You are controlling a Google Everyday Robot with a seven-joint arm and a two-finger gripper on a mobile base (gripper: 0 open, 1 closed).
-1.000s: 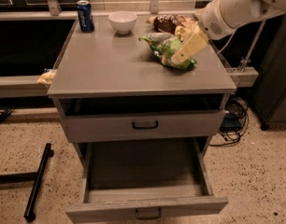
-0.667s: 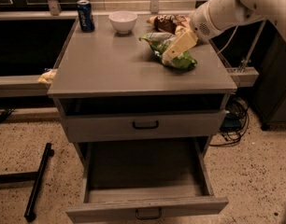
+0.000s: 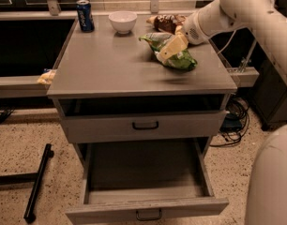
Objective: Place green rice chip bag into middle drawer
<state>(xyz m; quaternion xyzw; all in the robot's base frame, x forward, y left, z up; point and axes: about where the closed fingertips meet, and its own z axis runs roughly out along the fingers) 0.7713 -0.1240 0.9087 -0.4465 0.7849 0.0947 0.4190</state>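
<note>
A black bar (image 3: 38,182) lies on the speckled floor at left. On the grey desk (image 3: 110,64), a blue can (image 3: 84,15) and a white bowl (image 3: 123,21) stand along the back edge, with a brown snack bag (image 3: 166,22) further right. Just in front of it, the robot's claw (image 3: 171,46) is open at the green rice chip bag (image 3: 183,61) over the right part of the top. Below, the upper drawer front (image 3: 145,125) is closed, while the middle drawer (image 3: 146,210) is pulled out. Cables (image 3: 232,121) trail on the floor at right.
</note>
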